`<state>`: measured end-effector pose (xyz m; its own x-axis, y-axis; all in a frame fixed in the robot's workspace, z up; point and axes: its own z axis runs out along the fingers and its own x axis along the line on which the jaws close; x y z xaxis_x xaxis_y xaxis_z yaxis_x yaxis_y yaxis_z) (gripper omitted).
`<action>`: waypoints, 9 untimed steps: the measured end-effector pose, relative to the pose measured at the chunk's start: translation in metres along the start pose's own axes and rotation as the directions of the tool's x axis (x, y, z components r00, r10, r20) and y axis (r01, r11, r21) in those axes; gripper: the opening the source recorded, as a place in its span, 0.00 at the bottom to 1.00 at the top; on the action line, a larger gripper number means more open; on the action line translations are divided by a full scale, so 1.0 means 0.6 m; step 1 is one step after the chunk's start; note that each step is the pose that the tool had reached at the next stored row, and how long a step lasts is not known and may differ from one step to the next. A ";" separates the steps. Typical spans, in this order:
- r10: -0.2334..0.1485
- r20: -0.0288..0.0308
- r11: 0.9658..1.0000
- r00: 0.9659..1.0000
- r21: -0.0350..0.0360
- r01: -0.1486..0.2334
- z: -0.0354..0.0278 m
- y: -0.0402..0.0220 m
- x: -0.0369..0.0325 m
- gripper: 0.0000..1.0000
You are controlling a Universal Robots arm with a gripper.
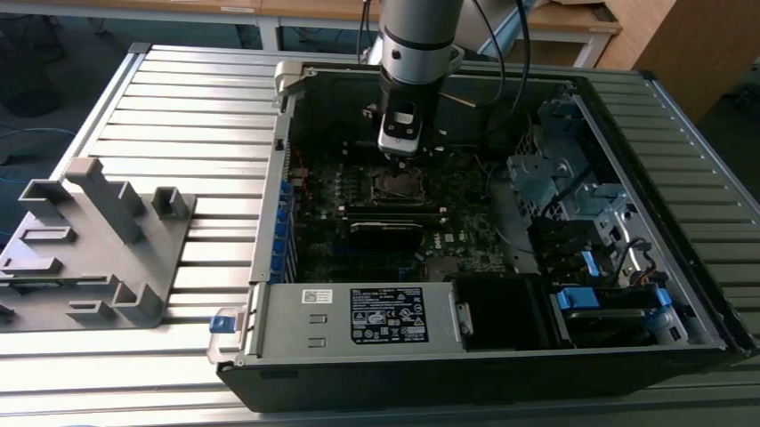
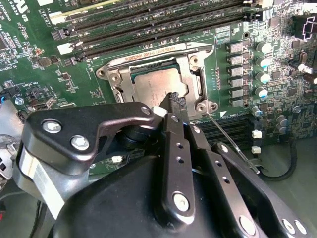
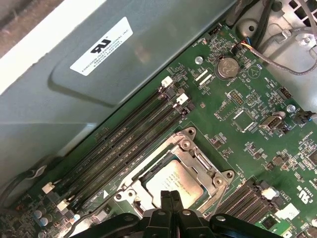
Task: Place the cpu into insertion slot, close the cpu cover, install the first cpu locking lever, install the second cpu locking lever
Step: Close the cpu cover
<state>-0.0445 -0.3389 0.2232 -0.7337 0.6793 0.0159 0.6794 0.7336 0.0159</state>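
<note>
In the second wrist view the gripper (image 2: pixel 174 100) has its fingers pressed together with nothing between them, the tip at the near edge of the cpu cover (image 2: pixel 193 74), which lies flat over the socket. The cpu (image 2: pixel 153 84) sits in the slot, framed by the cover's window, and a thin locking lever (image 2: pixel 233 143) angles out from the socket corner beside the fingers. Beyond the socket's far edge, in the first wrist view, the memory slots (image 3: pixel 124 139) run close alongside, then the grey case wall (image 3: pixel 59 114) closes the space.

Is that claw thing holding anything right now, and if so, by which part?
Nothing is held. The gripper is shut with nothing between its tips, which sit over the cpu. The cpu lies beneath the cover.
</note>
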 end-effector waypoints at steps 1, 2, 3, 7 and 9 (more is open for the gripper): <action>0.000 0.000 1.000 1.000 0.000 0.000 0.000 0.000 0.000 0.11; 0.000 0.000 1.000 1.000 0.000 0.000 0.000 0.000 0.000 0.11; -0.001 0.000 1.000 1.000 0.000 0.001 0.000 0.000 0.000 0.11; -0.005 0.000 1.000 1.000 0.000 0.005 0.000 0.000 0.000 0.11; -0.005 0.000 1.000 1.000 0.000 0.005 0.000 0.000 0.000 0.11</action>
<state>-0.0445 -0.3389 0.2232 -0.7372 0.6754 0.0159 0.6756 0.7371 0.0159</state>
